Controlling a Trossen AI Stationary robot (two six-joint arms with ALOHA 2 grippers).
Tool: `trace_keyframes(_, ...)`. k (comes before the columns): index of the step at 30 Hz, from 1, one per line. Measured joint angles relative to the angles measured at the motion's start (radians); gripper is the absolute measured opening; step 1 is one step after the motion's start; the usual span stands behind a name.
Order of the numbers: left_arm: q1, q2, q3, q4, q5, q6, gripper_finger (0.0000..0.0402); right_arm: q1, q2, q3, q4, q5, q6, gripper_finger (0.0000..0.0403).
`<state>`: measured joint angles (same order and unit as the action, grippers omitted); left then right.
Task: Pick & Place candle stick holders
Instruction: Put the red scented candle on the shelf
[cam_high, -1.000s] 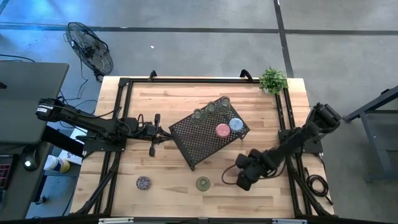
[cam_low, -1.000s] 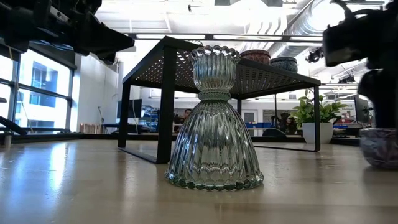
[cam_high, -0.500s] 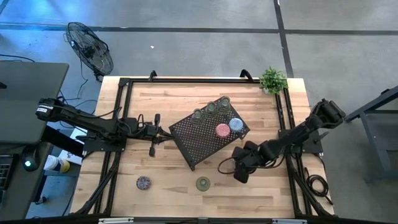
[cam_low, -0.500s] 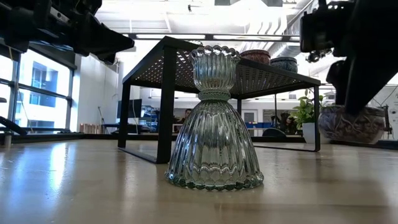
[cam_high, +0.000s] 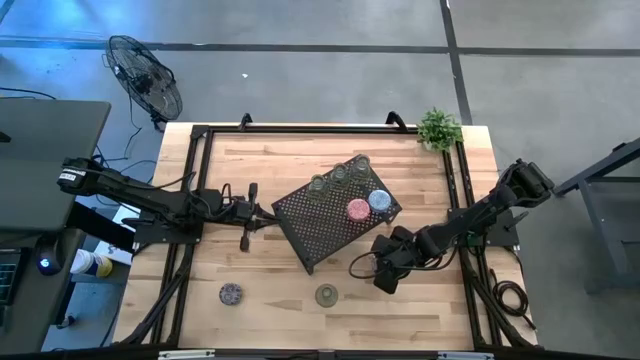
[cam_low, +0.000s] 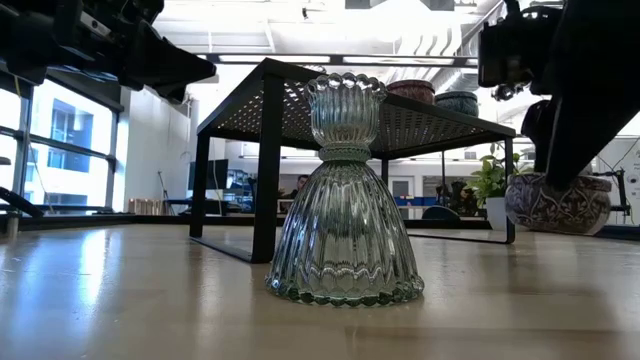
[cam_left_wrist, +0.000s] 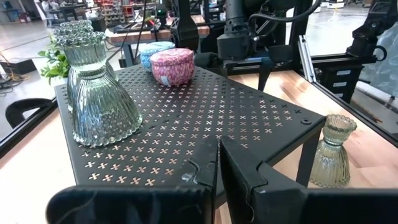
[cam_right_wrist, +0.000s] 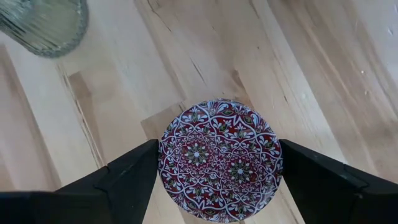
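My right gripper (cam_high: 384, 272) is shut on a round holder with a mottled red-and-blue patterned top (cam_right_wrist: 217, 155), right of the black mesh tray (cam_high: 335, 225). The holder also shows in the low view (cam_low: 557, 203). My left gripper (cam_left_wrist: 217, 177) is shut and empty at the tray's left corner (cam_high: 262, 215). On the tray stand three clear holders (cam_high: 340, 174), a pink one (cam_high: 358, 209) and a blue one (cam_high: 379, 200). A clear-greenish holder (cam_low: 345, 190) stands on its wide base on the table (cam_high: 326, 295). A purple mottled one (cam_high: 231, 293) sits near the front left. My right gripper pinches the patterned holder by two opposite sides of its round wall (cam_right_wrist: 163, 158), one finger (cam_right_wrist: 127, 177) on each side. The fingers come from above, pointing down. The holder is level, top up, lifted just clear of the table (cam_low: 557, 230).
A small green potted plant (cam_high: 438, 128) stands at the far right corner. Black frame rails (cam_high: 200, 180) run along the table's left, right and far sides. Bare wood shows in front of the tray (cam_high: 280, 290).
My right gripper has moved toward the tray, a little left and far, and risen with the patterned holder. The holder stood on the table a second ago and now hangs clear of it.
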<state>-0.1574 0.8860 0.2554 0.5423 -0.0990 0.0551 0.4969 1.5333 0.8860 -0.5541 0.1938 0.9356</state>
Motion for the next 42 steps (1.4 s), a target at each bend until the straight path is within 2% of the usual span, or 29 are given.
trace_keyframes(12, 0.0, 0.0, 0.0, -0.001, 0.006, 0.0, 0.0012, 0.001, 0.0, 0.0, -0.002, -0.005, 0.005, 0.0311)
trace_keyframes(20, 0.0, 0.0, 0.0, -0.002, 0.006, 0.0, 0.0012, 0.001, 0.0, 0.052, 0.041, -0.071, -0.006, 0.0307)
trace_keyframes(27, 0.0, 0.0, 0.0, -0.002, 0.006, 0.0, 0.0012, 0.001, 0.0, 0.253, -0.028, -0.088, -0.103, 0.0307)
trace_keyframes(31, 0.0, 0.0, 0.0, -0.002, 0.006, 0.0, 0.0012, -0.015, 0.0, 0.407, -0.118, -0.038, -0.193, 0.0307)
trace_keyframes(36, 0.0, 0.0, 0.0, -0.002, 0.006, 0.002, 0.0012, -0.094, 0.028, 0.578, -0.242, 0.013, -0.337, 0.0306)
trace_keyframes(42, 0.0, 0.0, 0.0, -0.001, 0.005, 0.003, 0.0012, -0.224, 0.16, 0.734, -0.361, -0.058, -0.518, 0.0306)
